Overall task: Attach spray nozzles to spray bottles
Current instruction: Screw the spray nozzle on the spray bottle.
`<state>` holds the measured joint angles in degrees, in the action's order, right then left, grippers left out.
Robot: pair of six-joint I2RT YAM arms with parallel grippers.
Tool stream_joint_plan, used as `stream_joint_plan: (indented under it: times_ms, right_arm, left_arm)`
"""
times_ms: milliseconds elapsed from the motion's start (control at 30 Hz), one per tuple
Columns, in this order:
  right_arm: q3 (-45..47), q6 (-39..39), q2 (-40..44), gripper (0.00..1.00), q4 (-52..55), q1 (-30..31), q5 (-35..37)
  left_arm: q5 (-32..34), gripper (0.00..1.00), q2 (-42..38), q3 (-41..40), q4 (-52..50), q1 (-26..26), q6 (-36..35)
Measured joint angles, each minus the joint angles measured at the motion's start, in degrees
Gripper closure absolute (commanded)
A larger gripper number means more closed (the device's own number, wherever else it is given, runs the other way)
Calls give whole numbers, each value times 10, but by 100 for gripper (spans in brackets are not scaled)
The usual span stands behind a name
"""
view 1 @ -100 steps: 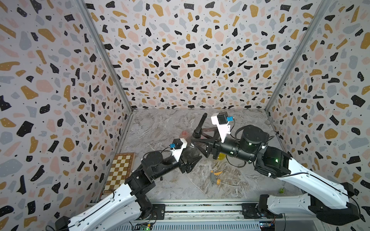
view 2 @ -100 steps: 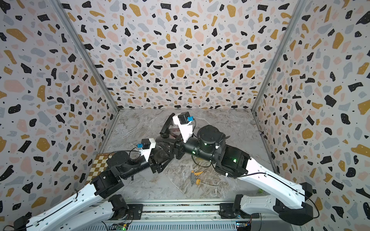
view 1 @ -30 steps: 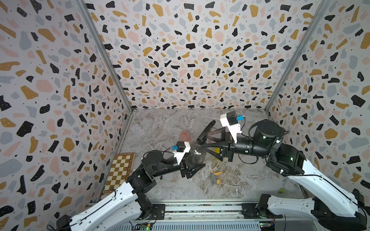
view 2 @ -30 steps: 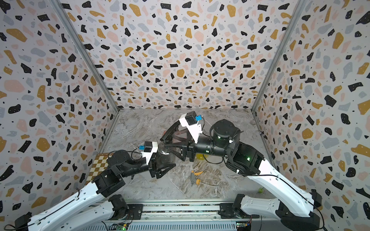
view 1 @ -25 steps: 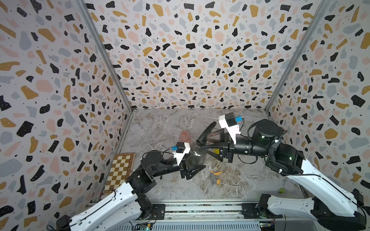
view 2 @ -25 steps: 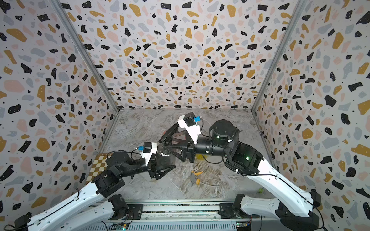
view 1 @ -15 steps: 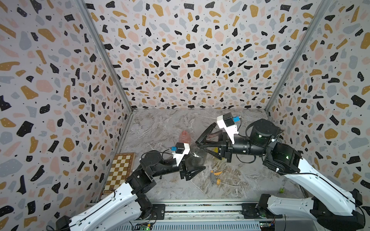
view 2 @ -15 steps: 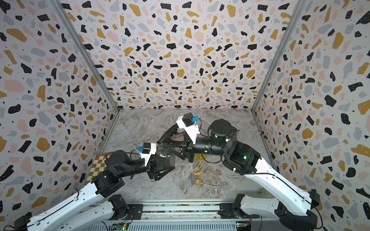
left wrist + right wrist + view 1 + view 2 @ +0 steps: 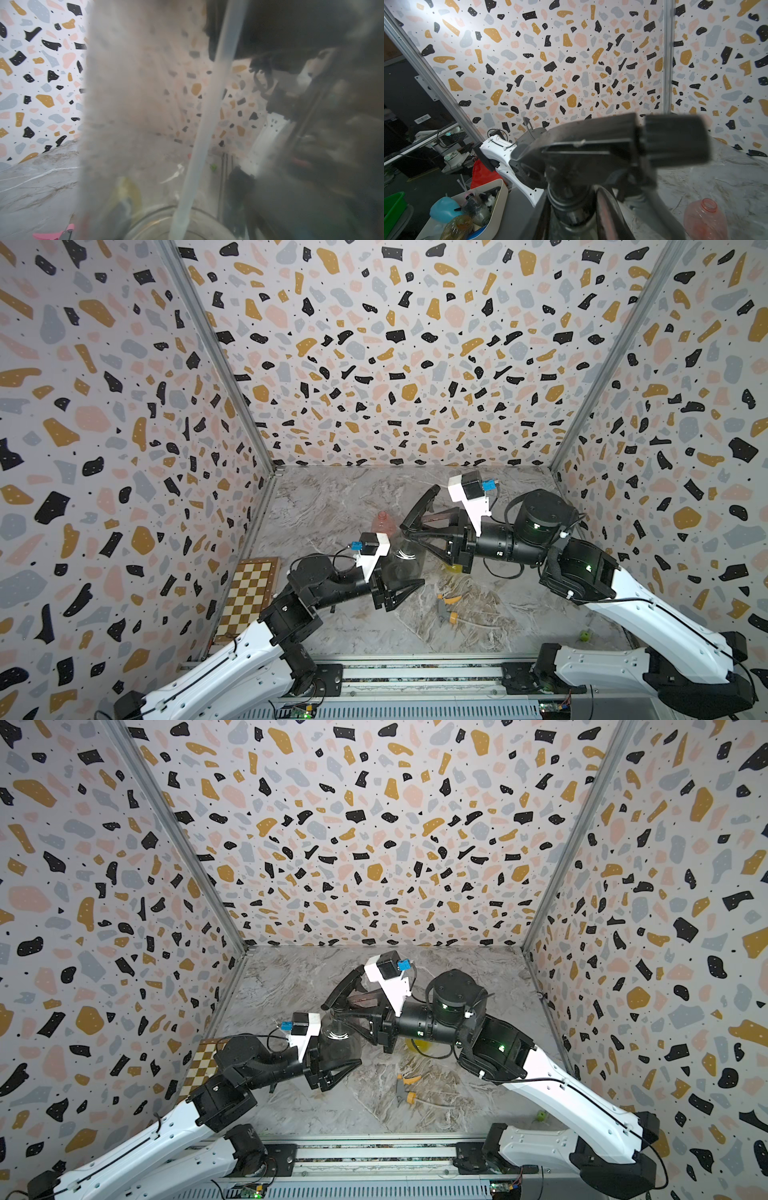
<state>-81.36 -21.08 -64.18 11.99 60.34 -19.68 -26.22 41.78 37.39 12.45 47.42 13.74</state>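
Though translucent, smoky conical bottle (image 9: pixel 404 562), matte black nozzle (image 9: pixel 591 149)

Mid-counter (image 9: pixel 332 497), my left gripper (image 9: pixel 405 570) holds a first bottle (image 9: pixel 401 562) upright. A nozzle (image 9: pixel 612 149) sits on its neck, and my right gripper (image 9: pixel 407 531) closes around it from the right. A second bottle (image 9: pixel 382 522) stands just behind. A third bottle (image 9: pixel 455 568) sits to the right under my right arm, with a loose nozzle (image 9: pixel 446 608) lying in front of it.
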Motion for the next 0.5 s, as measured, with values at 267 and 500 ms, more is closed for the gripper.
stream_joint_plan:
  times_ms: [267, 500]
  right_arm:
    - [-1, -43, -18, 79, -19, 52, 149]
    - [-1, -44, -8, 52, -7, 65, 186]
  left_arm:
    - [85, 100, -1, 2, -2, -1, -14]
    - [99, 100, -7, 2, -19, 0, -17]
